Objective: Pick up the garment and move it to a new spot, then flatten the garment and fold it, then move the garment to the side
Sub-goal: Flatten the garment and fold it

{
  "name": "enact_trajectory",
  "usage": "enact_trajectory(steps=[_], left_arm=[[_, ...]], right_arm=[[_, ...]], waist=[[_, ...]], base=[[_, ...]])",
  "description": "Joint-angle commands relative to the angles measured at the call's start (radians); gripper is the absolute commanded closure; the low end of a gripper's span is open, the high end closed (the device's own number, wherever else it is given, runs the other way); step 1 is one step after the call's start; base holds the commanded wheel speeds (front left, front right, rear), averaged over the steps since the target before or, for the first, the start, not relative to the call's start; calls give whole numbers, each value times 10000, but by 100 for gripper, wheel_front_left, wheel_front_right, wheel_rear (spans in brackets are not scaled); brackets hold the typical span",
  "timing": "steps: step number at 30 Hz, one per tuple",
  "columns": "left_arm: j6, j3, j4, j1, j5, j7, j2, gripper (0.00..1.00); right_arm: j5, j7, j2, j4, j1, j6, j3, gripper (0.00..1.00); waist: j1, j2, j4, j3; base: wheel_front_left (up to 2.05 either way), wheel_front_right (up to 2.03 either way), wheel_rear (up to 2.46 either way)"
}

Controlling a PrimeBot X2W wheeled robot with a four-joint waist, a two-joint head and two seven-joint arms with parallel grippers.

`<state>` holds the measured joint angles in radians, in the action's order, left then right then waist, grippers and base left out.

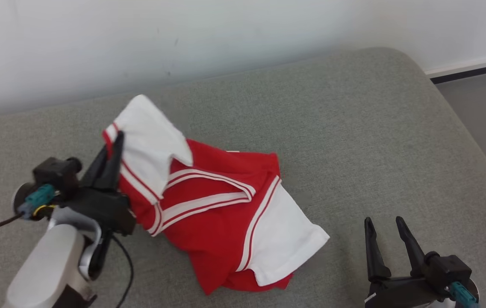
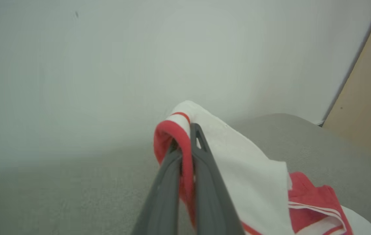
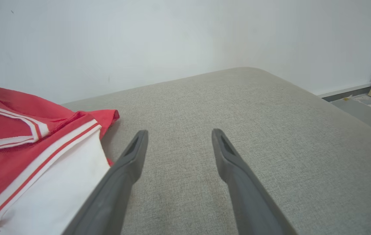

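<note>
Your left gripper [image 1: 114,141], at eight o'clock, pinches the garment [image 1: 208,205] by the red cloth beside a sleeve seam; your right gripper [image 1: 384,220], at five o'clock, stands wide, empty.

Left gripper [image 1: 116,139] raised, fingers pinched on the garment [image 1: 208,214] — right gripper [image 1: 384,220] low, empty, fingers spread wide.

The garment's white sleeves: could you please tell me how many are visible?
2. One sleeve is raised at the garment's left end, the red cloth beside its seam pinched by the left gripper; the other sleeve lies on the grey cushion near the right gripper.
</note>
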<state>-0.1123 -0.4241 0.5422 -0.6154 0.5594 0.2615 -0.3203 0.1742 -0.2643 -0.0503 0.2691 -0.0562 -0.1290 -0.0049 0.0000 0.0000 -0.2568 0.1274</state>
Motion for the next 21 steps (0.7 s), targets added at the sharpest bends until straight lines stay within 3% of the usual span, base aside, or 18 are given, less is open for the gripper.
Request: enact_trajectory(steps=[1, 4, 5, 6, 18, 21], left_arm=[[-13, 262, 184, 154, 88, 35, -15, 100], [-68, 691, 831, 226, -142, 29, -96, 96], [-80, 858, 1024, 226, -205, 30, -72, 58], [-90, 960, 1172, 235, -350, 30, -73, 0], [-120, 2716, 998, 1136, -1444, 31, 173, 0], [-134, 2752, 1370, 1457, -1559, 32, 330, 0]], right_arm=[[-75, -14, 3, -41, -94, -35, 31, 0], [-94, -13, -2, -13, -186, -35, 79, 0], [-100, -13, -3, -19, -219, -35, 86, 0], [-106, -13, 0, -22, -233, -35, 96, 0], [-168, -13, 0, 48, -29, -35, 6, 0], [-176, -13, 0, 69, 57, -35, 43, 0]], waist=[[0, 0, 55, 111], [0, 0, 71, 201], [0, 0, 77, 224], [0, 0, 81, 241], [0, 0, 408, -81], [0, 0, 533, -173]], base=[[0, 0, 0], [0, 0, 0], [0, 0, 0], [0, 0, 0], [0, 0, 0], [0, 0, 0]])
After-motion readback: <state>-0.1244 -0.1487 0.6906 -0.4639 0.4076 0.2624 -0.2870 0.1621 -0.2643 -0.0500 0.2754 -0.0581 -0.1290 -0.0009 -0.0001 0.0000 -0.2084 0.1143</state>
